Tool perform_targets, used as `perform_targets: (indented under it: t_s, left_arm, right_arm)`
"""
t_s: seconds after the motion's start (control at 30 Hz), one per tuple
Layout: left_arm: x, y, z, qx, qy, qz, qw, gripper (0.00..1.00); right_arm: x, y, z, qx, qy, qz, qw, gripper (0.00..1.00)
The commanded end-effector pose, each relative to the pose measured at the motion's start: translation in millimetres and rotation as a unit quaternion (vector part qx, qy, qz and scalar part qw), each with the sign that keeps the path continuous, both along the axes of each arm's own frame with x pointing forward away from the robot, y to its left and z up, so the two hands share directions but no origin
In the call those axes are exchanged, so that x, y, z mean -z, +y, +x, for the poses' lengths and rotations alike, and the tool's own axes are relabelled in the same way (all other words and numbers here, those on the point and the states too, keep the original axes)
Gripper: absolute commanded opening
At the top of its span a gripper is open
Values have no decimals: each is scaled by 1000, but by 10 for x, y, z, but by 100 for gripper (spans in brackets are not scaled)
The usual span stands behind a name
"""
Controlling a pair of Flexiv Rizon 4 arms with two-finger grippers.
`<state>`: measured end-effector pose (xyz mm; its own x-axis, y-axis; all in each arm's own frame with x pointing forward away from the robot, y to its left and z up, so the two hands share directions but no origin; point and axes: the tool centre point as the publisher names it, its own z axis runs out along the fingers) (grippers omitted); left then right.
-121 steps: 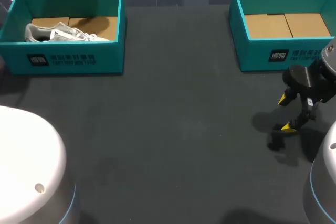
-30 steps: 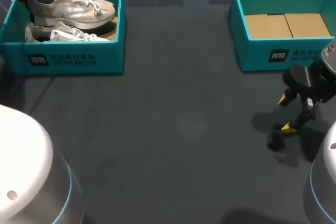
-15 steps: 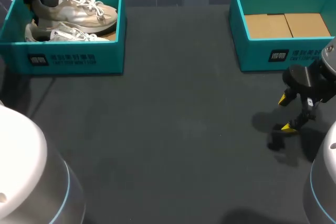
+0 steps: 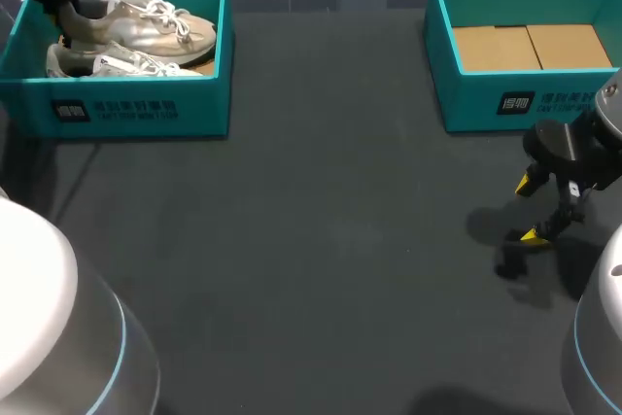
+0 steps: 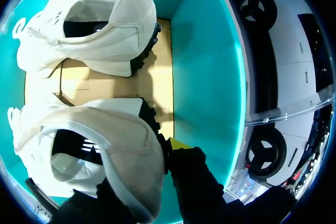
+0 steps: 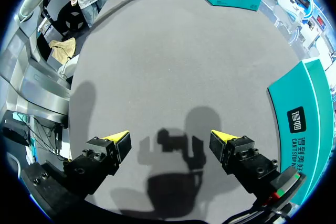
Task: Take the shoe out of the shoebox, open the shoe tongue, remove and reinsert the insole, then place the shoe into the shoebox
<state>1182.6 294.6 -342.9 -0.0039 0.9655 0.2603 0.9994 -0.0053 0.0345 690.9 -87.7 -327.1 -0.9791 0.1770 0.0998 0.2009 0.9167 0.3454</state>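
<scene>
The left gripper [image 5: 157, 153] has a pale shoe [image 4: 146, 21] clamped by the heel, one finger outside the heel collar and the other apparently tucked inside it. The shoe is tilted within the walls of the left shoebox [image 4: 126, 104]. A second shoe [image 4: 117, 63] lies on the cardboard floor of the same box, just below the held one. Across the dark table [image 4: 330, 240], the right gripper [image 4: 533, 209] hangs above the bare surface with its fingers spread wide and nothing between them. It is in front of the right shoebox [image 4: 525, 104], which shows only its cardboard bottom.

The step in hand appears to be putting the shoe into its box: the shoe is inside the walls, but the grip has not yet been released. The next move likely calls for setting it down in the box without snagging the other shoe's laces. It then needs letting go.
</scene>
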Motion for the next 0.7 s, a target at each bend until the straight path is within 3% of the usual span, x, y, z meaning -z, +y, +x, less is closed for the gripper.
perform_targets:
  t_s: [0.03,0.57,0.7]
  left_arm:
    - [49,-1,83,-1,5,-1,1000,0]
    - [165,-33,120,-4,5,-8,1000,0]
    - [184,-40,131,-3,4,-8,1000,6]
  right_arm:
    - [2,2,-11,0,-1,-1,1000,100]
    - [2,2,-11,0,-1,-1,1000,100]
    - [2,2,-11,0,-1,-1,1000,100]
